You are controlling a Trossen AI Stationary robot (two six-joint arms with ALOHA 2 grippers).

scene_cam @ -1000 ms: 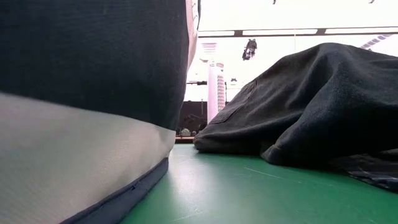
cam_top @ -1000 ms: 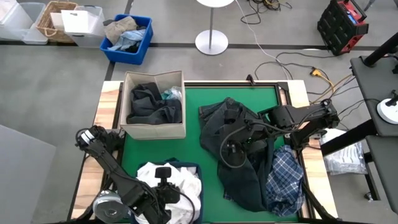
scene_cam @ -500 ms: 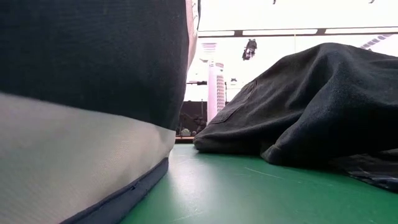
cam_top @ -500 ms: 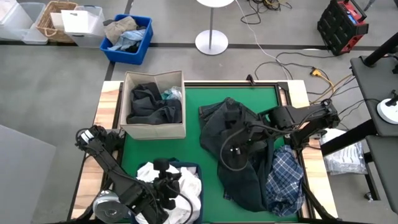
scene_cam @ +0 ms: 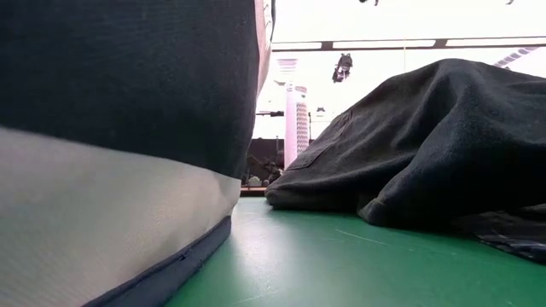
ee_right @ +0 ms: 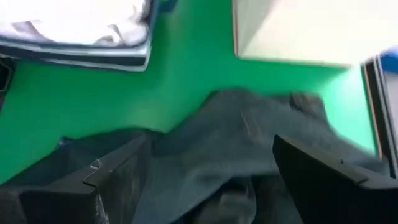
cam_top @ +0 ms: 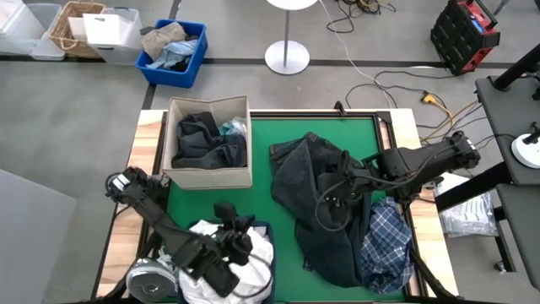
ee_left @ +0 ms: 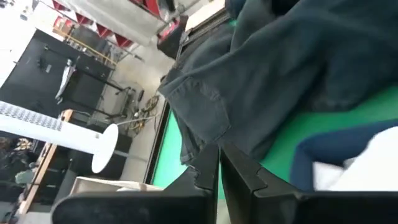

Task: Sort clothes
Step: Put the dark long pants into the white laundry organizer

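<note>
We see even overhead light; low view backlit, background blown out; right wrist view motion-blurred; left wrist soft.

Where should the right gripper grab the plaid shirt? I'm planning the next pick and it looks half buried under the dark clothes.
Probably the plaid shirt's exposed bunched folds near the table's right edge, coming straight down from above. Its inner side tucks under the dark garment pile, so a grab there would likely catch both. The right gripper hangs open over that pile.

Clothes being sorted on a green table, seen from above

2 arms are seen: the left gripper point(cam_top: 240, 239) over white clothes point(cam_top: 253, 253) at lower centre-left, the right gripper point(cam_top: 331, 205) over dark clothes point(cam_top: 308, 169).
</note>
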